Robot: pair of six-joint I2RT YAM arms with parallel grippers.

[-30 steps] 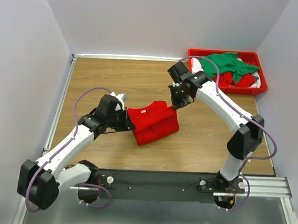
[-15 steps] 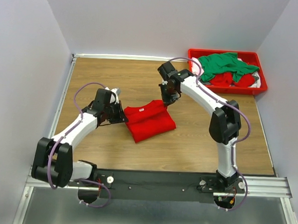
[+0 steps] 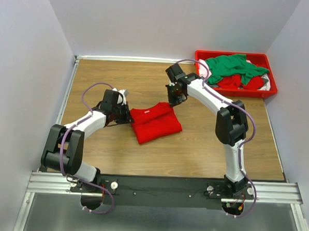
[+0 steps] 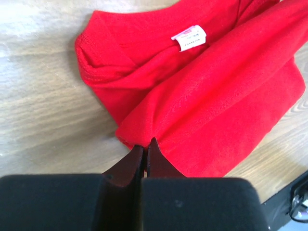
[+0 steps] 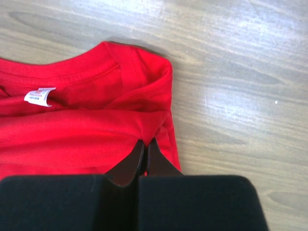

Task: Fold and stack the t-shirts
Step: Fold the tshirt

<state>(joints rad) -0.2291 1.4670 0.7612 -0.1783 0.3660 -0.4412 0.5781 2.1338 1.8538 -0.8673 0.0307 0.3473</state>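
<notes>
Top external adds bin (image 3: 261,56); wrist views: left gripper (image 4: 145,144), right gripper (image 5: 146,144) shut, pinching red t-shirt (image 4: 216,96).

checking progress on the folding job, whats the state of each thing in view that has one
red t-shirt: folded over, lying on the table, neck label showing
left gripper: shut, pinching an edge of the red t-shirt
right gripper: shut, pinching the red t-shirt near its collar
red bin: holds a heap of unfolded shirts
green t-shirt: crumpled, on top of that heap
</notes>
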